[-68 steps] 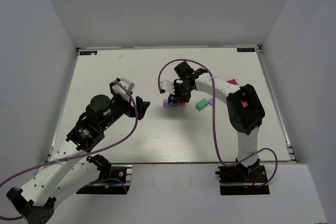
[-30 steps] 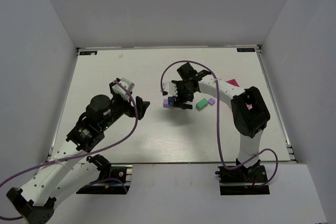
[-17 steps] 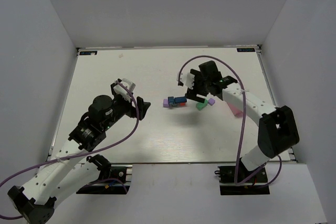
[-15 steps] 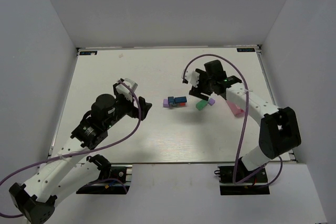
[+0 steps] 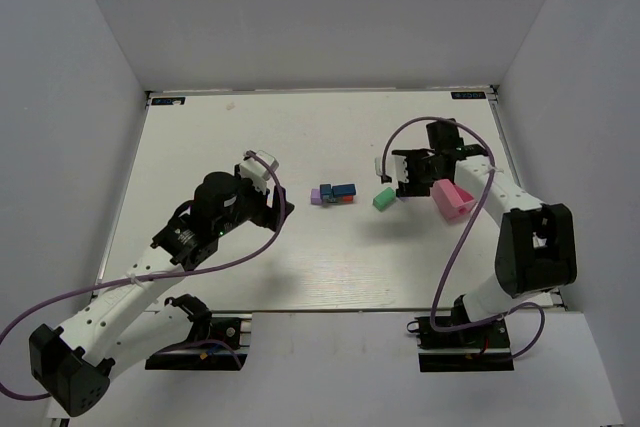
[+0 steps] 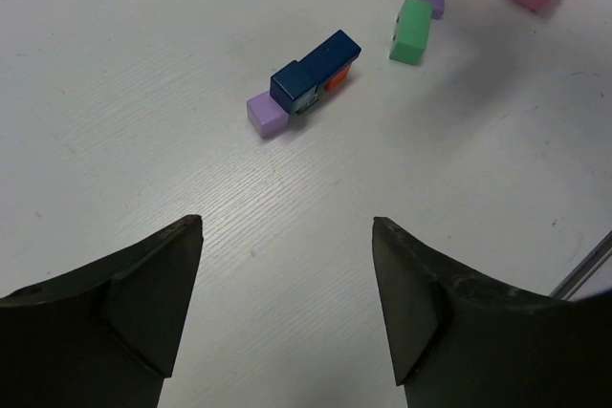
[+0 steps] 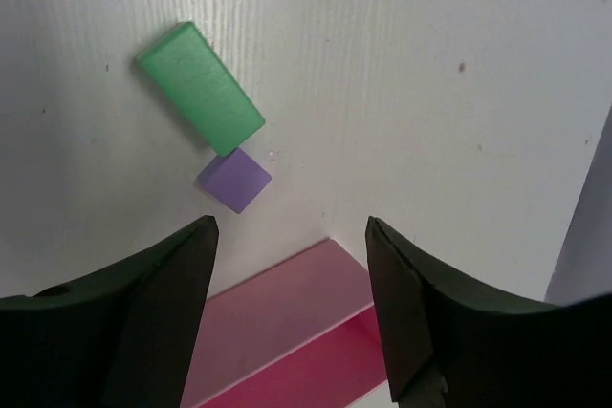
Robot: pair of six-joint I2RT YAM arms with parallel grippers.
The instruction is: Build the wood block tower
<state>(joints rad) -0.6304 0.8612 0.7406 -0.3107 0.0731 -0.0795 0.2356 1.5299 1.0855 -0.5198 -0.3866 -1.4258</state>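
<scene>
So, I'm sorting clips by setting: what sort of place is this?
Probably a lab test cell: a white table walled by plain grey panels, two robot arms bolted at its near edge, and small coloured blocks on it.

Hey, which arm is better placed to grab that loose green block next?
Right. The right gripper, jaws apart, hangs close beside the green block; the left gripper sits farther off, on the far side of the block cluster.
</scene>
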